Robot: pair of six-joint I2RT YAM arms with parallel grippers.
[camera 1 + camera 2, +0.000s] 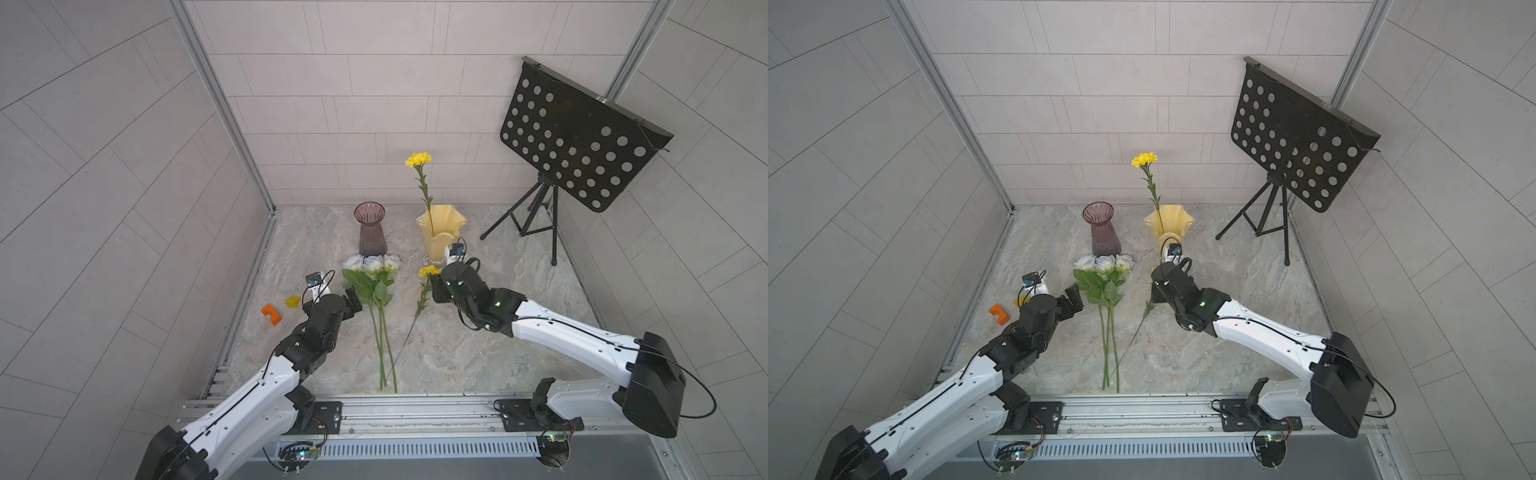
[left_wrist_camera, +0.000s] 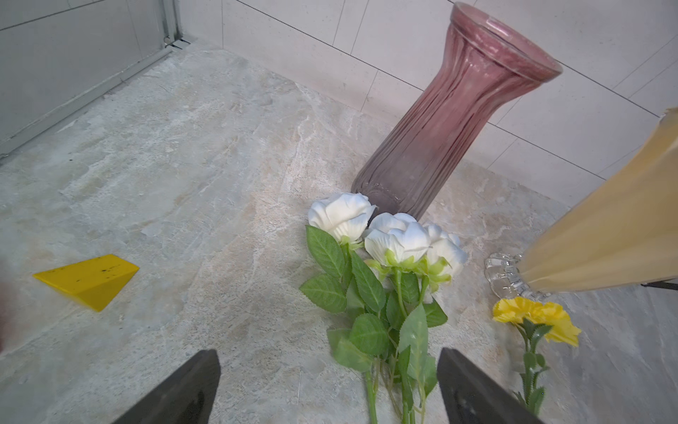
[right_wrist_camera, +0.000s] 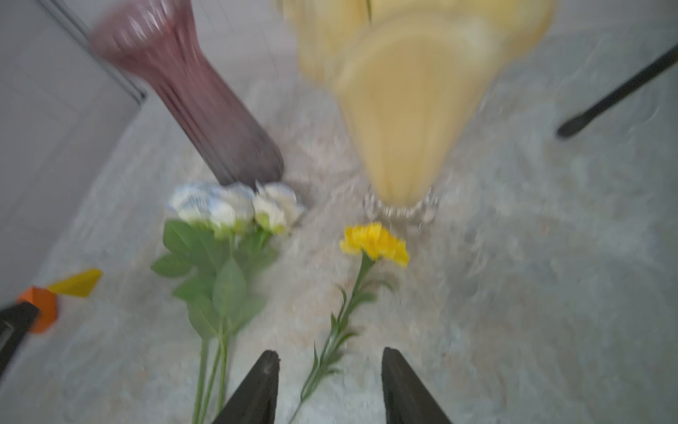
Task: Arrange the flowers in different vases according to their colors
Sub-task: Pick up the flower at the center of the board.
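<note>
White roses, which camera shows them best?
The left wrist view: the white roses are close and sharp, petals and leaves clear. Both top views show them small beside the purple vase; the right wrist view blurs them.

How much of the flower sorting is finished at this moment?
Done: one yellow flower stands in the yellow vase. In hand: nothing yet; the right gripper, open, is above the table, not yet around the second yellow flower's stem. Remaining: three white roses lie before the empty purple vase.
</note>
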